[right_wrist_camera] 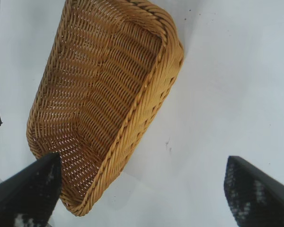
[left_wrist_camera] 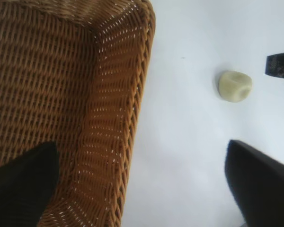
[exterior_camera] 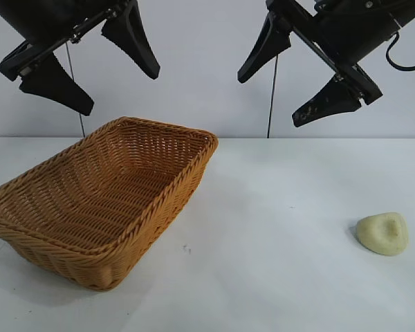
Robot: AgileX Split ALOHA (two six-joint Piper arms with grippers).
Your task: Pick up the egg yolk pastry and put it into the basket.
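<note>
Two grippers hang above the white desk (exterior_camera: 283, 277), both with their fingers spread wide and nothing between them. The left gripper (exterior_camera: 90, 62) is high over the basket (exterior_camera: 104, 200), its black fingers (exterior_camera: 131, 38) angled downward toward the basket's far end. The right gripper (exterior_camera: 301, 72) is up at about the same height, off to the basket's right side and well clear of its rim, also tilted downward.

The basket is an orange-brown wicker one with sloping sides and a thick braided rim, resting on the desk with its inside bare. From the left wrist view the basket (left_wrist_camera: 61, 94) fills much of the scene, one black finger (left_wrist_camera: 19, 184) over its woven floor and the other over the bare desk beside the rim.

The egg yolk pastry (exterior_camera: 382, 233) lies on the desk well apart from the basket, to its right and nearer the camera than the basket's far rim. It is a small pale yellow lump with a shallow dent, touched by neither gripper. In the left wrist view the egg yolk pastry (left_wrist_camera: 235, 85) lies beyond the basket's long side.
</note>
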